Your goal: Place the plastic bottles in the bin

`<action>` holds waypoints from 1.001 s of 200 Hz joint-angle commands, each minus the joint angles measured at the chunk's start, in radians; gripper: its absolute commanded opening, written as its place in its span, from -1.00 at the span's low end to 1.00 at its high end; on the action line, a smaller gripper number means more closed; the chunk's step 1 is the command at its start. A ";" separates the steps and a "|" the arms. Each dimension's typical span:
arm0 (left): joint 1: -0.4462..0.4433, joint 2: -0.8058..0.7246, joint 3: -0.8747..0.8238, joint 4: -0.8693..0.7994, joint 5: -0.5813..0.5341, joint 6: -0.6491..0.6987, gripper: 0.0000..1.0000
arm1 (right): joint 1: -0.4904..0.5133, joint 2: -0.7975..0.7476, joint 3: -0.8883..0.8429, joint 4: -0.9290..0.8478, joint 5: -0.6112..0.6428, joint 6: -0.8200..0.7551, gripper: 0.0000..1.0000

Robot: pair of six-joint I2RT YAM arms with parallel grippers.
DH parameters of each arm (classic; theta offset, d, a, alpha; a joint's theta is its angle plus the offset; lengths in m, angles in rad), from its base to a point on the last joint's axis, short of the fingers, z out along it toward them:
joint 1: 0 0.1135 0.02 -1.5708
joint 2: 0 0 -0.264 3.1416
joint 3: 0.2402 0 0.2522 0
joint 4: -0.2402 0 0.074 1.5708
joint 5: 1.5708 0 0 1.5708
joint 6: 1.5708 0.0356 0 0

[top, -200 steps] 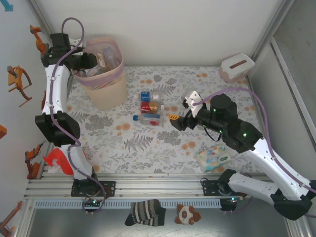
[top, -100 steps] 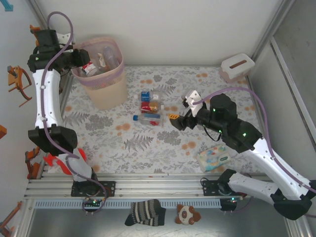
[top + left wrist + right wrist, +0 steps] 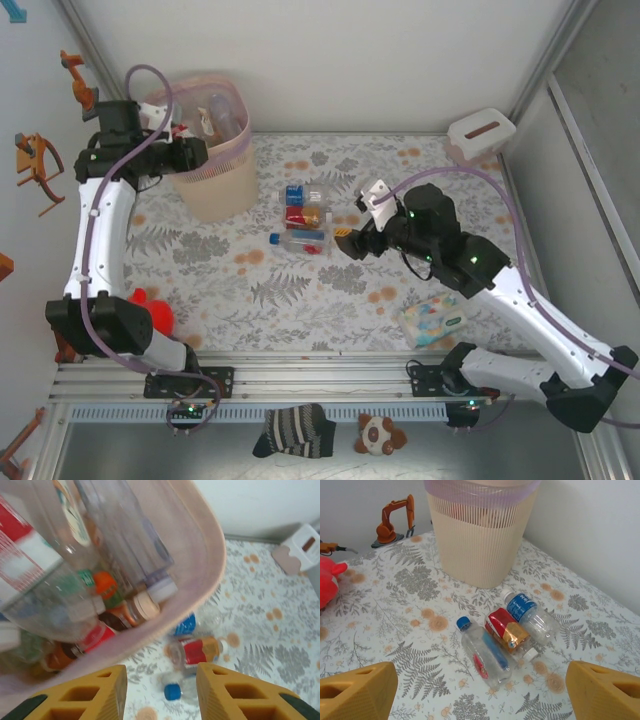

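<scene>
Left gripper [image 3: 200,153] is now at the bin [image 3: 215,190] rim, 6–7 o'clock side. Half a second ago it was drawn back toward 10 o'clock with a red-labelled bottle at its tip. The left elbow has dropped toward 7 o'clock of the table [image 3: 330,290], so more of the red toy [image 3: 152,310] is uncovered.

Wrist view: left gripper [image 3: 160,680] looks down over the bin [image 3: 207,565] rim. Its fingers [image 3: 90,695] stand slightly apart with nothing between them. Heaped bottles [image 3: 125,545] lie inside. A red-and-white bottle [image 3: 22,550] shows large and blurred at 10 o'clock, clear of the fingers.

Three bottles on the table at 4 o'clock of the bin have not moved and lie packed side by side:
- blue-label bottle [image 3: 297,194] [image 3: 530,614] at 12 o'clock
- red-label bottle [image 3: 300,214] [image 3: 506,632] in the middle
- blue-cap bottle [image 3: 300,239] [image 3: 482,655] at 6 o'clock

Right gripper [image 3: 345,242] has crept toward 9 o'clock and is now just beside the trio at their 3–4 o'clock. Its fingers [image 3: 355,692] stay spread wide and empty.

Wipes [image 3: 432,318] at 5 o'clock and tissue box [image 3: 480,135] at 2 o'clock are unchanged.
</scene>
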 commanded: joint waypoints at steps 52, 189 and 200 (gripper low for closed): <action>-0.226 -0.128 -0.228 0.104 0.090 0.374 0.04 | 0.003 0.049 0.066 -0.028 0.005 -0.038 0.72; -0.481 0.238 -0.219 0.096 0.068 1.035 0.28 | 0.003 -0.058 0.051 -0.088 0.079 -0.045 0.71; -0.498 0.276 -0.208 0.096 0.038 1.056 0.29 | 0.002 -0.066 0.051 -0.093 0.086 -0.045 0.71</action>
